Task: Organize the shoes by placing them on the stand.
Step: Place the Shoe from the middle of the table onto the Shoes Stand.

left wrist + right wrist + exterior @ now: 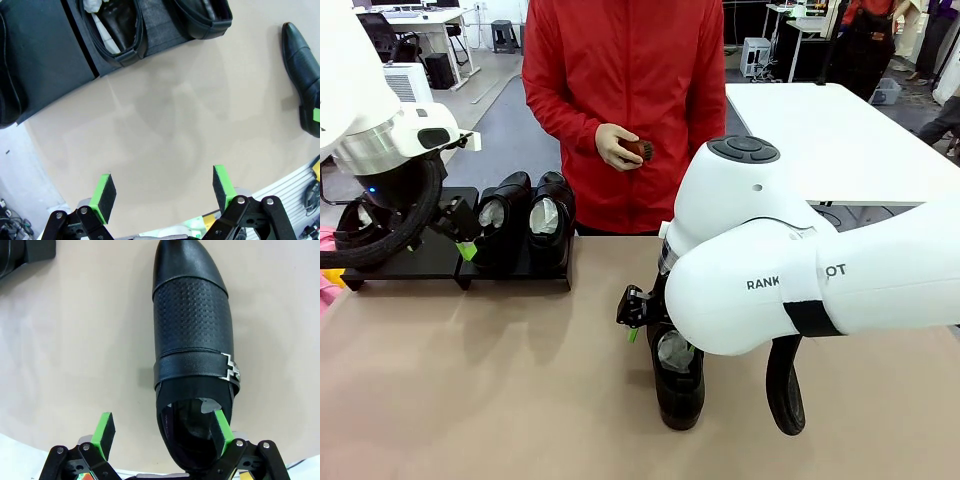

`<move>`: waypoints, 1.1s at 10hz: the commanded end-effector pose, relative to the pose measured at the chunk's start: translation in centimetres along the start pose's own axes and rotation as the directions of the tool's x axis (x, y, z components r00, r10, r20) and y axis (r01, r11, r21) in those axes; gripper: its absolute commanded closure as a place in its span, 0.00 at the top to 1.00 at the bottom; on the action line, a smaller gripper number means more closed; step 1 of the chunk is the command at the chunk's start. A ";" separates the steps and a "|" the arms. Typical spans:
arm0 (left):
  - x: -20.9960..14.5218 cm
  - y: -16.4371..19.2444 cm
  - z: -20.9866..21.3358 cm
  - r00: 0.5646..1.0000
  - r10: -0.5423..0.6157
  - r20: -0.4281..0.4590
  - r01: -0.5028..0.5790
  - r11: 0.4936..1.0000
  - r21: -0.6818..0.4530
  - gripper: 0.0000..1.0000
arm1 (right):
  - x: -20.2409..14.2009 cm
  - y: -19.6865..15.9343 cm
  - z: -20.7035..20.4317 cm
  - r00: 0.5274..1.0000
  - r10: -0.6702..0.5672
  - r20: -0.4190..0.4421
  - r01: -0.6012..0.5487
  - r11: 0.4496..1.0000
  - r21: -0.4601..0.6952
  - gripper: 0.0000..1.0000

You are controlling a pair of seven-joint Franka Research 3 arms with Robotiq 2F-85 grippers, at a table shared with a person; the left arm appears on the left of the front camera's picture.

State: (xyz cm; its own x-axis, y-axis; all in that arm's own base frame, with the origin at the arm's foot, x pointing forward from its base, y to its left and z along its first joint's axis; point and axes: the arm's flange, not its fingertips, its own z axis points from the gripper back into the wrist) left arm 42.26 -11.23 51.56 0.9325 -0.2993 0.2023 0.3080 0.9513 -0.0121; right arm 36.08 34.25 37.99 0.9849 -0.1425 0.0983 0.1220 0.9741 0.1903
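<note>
The right gripper (162,432), fingers apart, straddles one heel wall of the table shoe (192,340), while the left gripper (164,192) hangs spread at nine o'clock by the stand (425,262).

We see a black leather shoe (192,340) with a glossy smooth toe, a woven-textured matt vamp and a metal buckle (231,371); the beige desk (75,350) looks smooth and matt, the stand (45,60) matt black.
</note>
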 end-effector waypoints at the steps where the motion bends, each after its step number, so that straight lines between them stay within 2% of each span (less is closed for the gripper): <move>1: -0.4 0.3 0.0 1.000 -0.011 0.002 0.011 1.000 0.010 1.00 | 0.1 0.4 0.1 1.000 0.012 0.010 -0.012 1.000 -0.001 1.00; 3: -0.4 0.3 0.0 1.000 -0.011 0.002 0.011 1.000 0.010 1.00 | 0.0 0.0 0.0 1.000 0.000 0.000 0.000 1.000 0.000 1.00; 4: -0.4 0.3 0.0 1.000 -0.011 0.002 0.011 1.000 0.010 1.00 | -0.6 -0.7 2.5 0.999 0.037 -0.017 -0.037 0.999 0.025 1.00; 5: -0.4 0.3 0.0 1.000 -0.011 0.002 0.011 1.000 0.010 1.00 | -0.8 -1.6 5.2 0.997 0.083 0.003 -0.083 0.995 0.054 1.00; 6: -0.4 0.3 0.0 1.000 -0.011 0.002 0.011 1.000 0.010 1.00 | -0.8 -2.8 8.4 0.992 0.108 0.060 -0.111 0.992 0.052 1.00; 8: 0.0 0.0 0.0 1.000 0.000 0.000 0.000 1.000 0.000 1.00 | 0.7 -6.5 12.2 0.985 0.054 0.162 -0.059 0.998 0.026 1.00; 9: -0.2 -1.6 -0.1 1.000 -0.031 0.007 0.031 0.999 -0.017 1.00 | 1.6 -8.5 13.2 0.982 -0.001 0.190 -0.001 1.000 0.012 1.00; 11: -0.3 -7.8 -1.6 0.997 -0.064 0.037 0.066 0.995 -0.070 1.00 | 3.4 -13.0 13.6 0.974 -0.125 0.190 0.130 0.991 -0.013 1.00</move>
State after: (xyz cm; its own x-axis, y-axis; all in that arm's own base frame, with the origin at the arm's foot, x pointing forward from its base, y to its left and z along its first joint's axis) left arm 40.79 -16.12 51.05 0.9092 -0.3607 0.2080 0.3736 0.9273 -0.0249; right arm 35.79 19.94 50.38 0.9291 -0.2552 0.2677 0.2007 0.9559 0.2145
